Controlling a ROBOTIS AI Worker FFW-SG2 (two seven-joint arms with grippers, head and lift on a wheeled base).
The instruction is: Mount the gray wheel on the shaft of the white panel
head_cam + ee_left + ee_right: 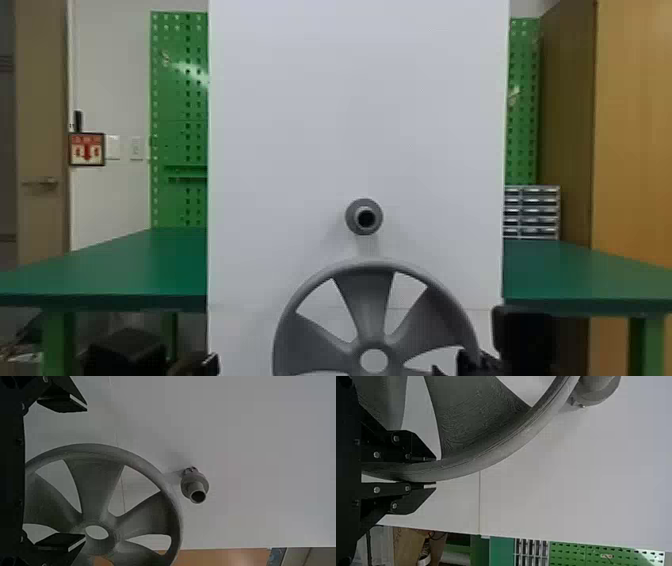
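I had my right gripper (pixel 459 364) clenched on the right side of the gray wheel's (pixel 362 305) rim. The wheel was upright in front of the white panel (pixel 350 100), its hub lower than the shaft (pixel 351 217). My left gripper (pixel 212 362) was left of the wheel, its fingers released and wide apart.

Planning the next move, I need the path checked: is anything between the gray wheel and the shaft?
Nothing visible stands in the way. The right gripper holds the gray wheel below the shaft; bare white panel shows behind the gap.
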